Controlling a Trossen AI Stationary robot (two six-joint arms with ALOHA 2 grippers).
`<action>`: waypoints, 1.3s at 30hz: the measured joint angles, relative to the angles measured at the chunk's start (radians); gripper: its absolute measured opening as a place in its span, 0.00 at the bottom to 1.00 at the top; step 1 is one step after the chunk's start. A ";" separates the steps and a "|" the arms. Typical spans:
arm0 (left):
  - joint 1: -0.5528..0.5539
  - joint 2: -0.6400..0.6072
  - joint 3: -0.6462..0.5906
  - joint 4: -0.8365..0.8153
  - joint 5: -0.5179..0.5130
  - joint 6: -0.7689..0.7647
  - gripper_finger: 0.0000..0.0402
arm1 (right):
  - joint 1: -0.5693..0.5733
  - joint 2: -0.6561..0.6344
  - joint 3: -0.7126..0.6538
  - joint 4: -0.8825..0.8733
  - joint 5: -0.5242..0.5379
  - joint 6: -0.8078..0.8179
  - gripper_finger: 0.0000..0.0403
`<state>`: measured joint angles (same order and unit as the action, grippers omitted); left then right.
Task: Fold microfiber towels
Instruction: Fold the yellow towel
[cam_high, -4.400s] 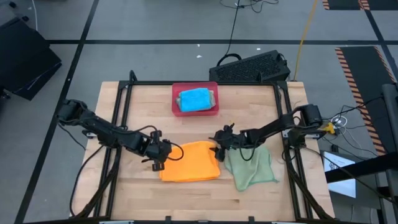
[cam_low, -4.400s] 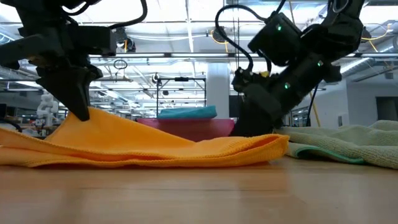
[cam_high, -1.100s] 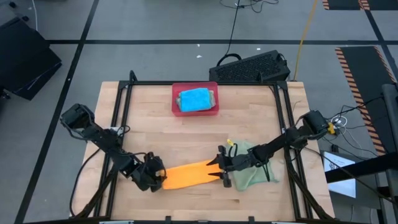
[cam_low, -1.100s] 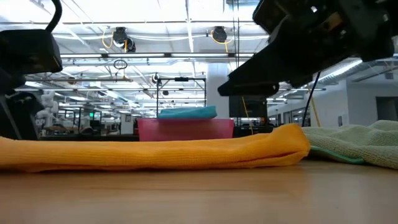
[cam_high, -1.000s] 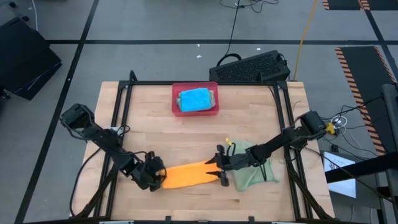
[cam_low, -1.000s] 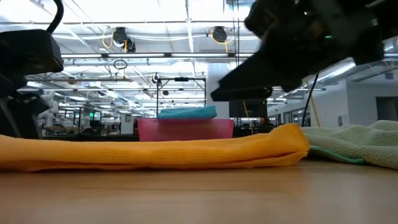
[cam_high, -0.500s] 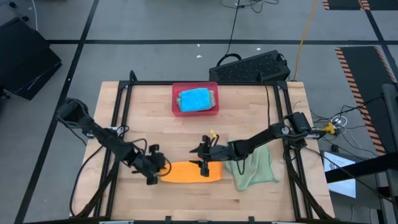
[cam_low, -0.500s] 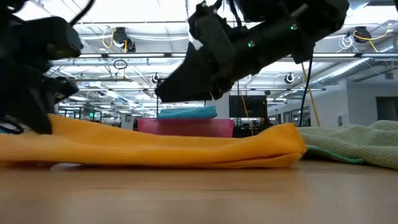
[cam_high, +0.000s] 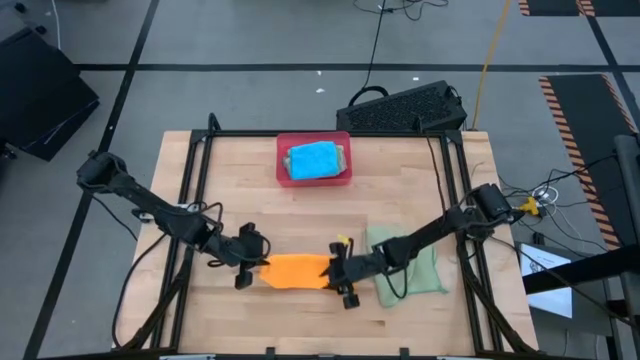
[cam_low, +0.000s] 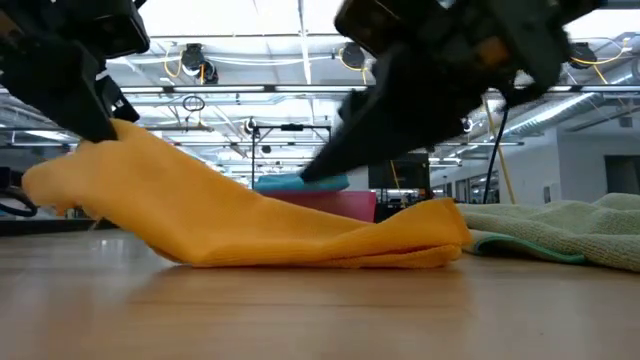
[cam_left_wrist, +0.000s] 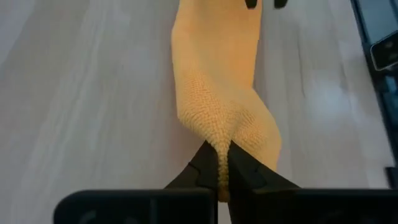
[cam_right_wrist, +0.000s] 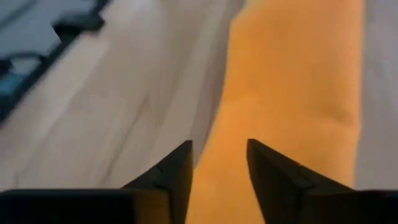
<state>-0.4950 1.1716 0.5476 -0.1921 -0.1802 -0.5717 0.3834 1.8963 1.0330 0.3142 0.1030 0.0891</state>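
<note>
Wooden table (cam_high: 250, 190) inside a black frame, grey floor around it, a black case off the far edge; the low view looks into a large hall with ceiling lights.

Orange towel (cam_high: 296, 270): narrow folded strip, lying between the 2 grippers. Left gripper (cam_left_wrist: 222, 167): jaws pinched together on the strip's left end, cloth bunched between the fingertips (cam_left_wrist: 208, 163) and, in the low view, raised off the table while the right end lies flat. Right gripper (cam_right_wrist: 219, 163): jaws apart, hanging just over the strip's right end, cloth below and ahead of them, nothing clamped.

Blue towel (cam_high: 314, 159): folded, sitting in the red tray (cam_high: 283, 171), well beyond both jaws. Counts as done.

Green towel (cam_high: 410, 268): rumpled, unfolded, directly behind the right gripper under its arm.

Progress estimate: 1 towel finished, orange partway (strip made, end-over-end fold likely in hand), green untouched. A greyish cloth also shows under the blue towel.
</note>
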 joint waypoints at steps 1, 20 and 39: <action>0.001 0.001 0.000 0.002 0.001 -0.016 0.02 | 0.012 0.002 -0.006 -0.003 0.025 0.004 0.32; 0.056 0.054 -0.001 0.335 -0.046 -0.127 0.02 | -0.068 0.159 -0.129 0.347 0.057 0.048 0.03; 0.203 0.396 0.284 0.264 0.114 -0.039 0.06 | -0.094 0.070 -0.129 0.250 0.056 0.003 0.03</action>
<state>-0.2925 1.5674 0.8318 0.0719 -0.0665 -0.6109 0.2899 1.9661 0.9035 0.5638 0.1589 0.0926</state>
